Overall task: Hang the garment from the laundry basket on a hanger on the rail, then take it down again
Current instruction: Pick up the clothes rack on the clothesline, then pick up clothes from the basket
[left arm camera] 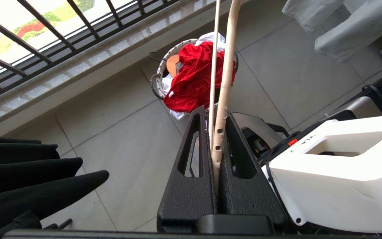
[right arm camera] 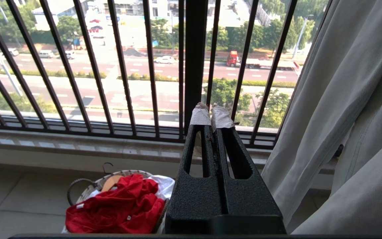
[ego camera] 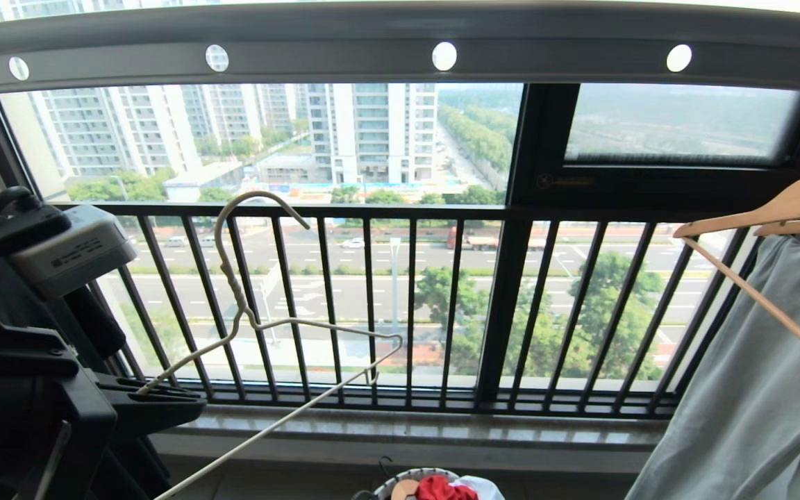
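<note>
Garment (left arm camera: 191, 79) lies heaped in the laundry basket (left arm camera: 158, 74) while the left gripper (left arm camera: 216, 122) above it clamps the hanger (ego camera: 261, 326); the right gripper (right arm camera: 211, 116) is closed, empty.

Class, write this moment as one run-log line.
left gripper: shut on hanger | hanger: below rail, unhung | garment: in laundry basket | right gripper: shut, empty

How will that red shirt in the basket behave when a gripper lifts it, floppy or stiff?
Probably floppy: the red shirt lies crumpled in folds, spilling over the rim of the basket, so it should drape and stretch out when lifted. Likely light, being thin cloth. It may drag the white fabric tangled beside it, and could snag on the hanger piece in the basket.
</note>
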You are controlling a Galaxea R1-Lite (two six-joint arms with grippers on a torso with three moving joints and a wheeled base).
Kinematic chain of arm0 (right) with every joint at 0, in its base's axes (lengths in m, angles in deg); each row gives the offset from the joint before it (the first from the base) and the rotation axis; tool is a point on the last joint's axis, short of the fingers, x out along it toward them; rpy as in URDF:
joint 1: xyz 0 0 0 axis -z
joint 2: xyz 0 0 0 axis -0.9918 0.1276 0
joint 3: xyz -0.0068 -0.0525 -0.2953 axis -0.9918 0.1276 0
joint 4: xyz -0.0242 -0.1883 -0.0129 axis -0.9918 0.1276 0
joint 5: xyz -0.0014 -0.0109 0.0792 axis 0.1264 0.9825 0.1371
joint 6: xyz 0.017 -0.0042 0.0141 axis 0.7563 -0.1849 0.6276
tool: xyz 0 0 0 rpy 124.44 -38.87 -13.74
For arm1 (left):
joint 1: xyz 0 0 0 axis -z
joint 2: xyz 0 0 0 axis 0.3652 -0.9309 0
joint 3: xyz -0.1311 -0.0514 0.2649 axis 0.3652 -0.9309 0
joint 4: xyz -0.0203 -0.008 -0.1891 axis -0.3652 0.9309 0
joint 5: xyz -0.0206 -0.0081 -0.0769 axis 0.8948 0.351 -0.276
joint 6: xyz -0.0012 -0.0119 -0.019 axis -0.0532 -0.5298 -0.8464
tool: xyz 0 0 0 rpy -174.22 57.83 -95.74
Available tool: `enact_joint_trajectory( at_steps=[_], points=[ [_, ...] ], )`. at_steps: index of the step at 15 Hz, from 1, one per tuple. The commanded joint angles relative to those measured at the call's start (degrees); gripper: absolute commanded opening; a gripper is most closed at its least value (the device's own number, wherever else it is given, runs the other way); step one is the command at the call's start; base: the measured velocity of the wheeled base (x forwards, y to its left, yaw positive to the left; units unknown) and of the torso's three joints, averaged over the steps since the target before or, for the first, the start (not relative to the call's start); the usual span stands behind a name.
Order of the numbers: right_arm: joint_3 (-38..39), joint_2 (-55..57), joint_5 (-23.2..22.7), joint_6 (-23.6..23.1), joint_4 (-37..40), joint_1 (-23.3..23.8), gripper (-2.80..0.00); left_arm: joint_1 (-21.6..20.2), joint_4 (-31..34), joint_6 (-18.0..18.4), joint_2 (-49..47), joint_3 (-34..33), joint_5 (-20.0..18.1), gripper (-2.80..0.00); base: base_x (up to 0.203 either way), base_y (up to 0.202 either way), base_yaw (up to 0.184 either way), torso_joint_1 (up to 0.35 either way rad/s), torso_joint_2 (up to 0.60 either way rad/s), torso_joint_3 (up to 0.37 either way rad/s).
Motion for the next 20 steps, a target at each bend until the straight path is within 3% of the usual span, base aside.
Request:
enact_joint_trajectory(
  at_steps=[1, 4, 9, 16, 18, 20],
  points=[
    [0.00, 0.07, -0.02, -0.15, 0.01, -0.02, -2.80, -1.73, 0.22, 0.11, -0.46, -0.05, -0.05, -2.80, 0.000, 0.000, 0.000, 0.000, 0.00, 0.000],
    [-0.08, 0.07, -0.02, -0.15, 0.01, -0.02, -2.80, -3.29, 0.31, 1.91, -0.44, -0.16, -0.62, -2.80, 0.000, 0.000, 0.000, -0.064, 0.14, 0.071],
    [-0.09, 0.07, -0.02, -0.06, 0.01, -0.02, -2.80, -5.67, 0.07, 2.16, -1.59, -0.05, -4.89, -2.80, 0.000, 0.000, 0.000, -0.120, 0.27, 0.140],
    [-0.09, 0.07, -0.02, -0.06, 0.01, -0.02, -2.80, -6.11, -0.66, 2.63, -0.10, -0.57, -5.01, -2.80, 0.000, 0.000, 0.000, -0.138, 0.31, 0.163],
    [-0.09, 0.07, -0.02, -0.06, 0.01, -0.02, -2.80, -6.27, -0.96, 6.26, 0.78, -2.21, -5.06, -2.80, 0.000, 0.000, 0.000, -0.149, 0.32, 0.168],
    [-0.09, 0.07, -0.02, -0.06, 0.09, -0.02, -2.80, -6.28, -1.18, 5.65, 0.28, -1.81, -5.19, -2.80, 0.000, 0.000, 0.000, -0.143, 0.31, 0.169]
  ],
)
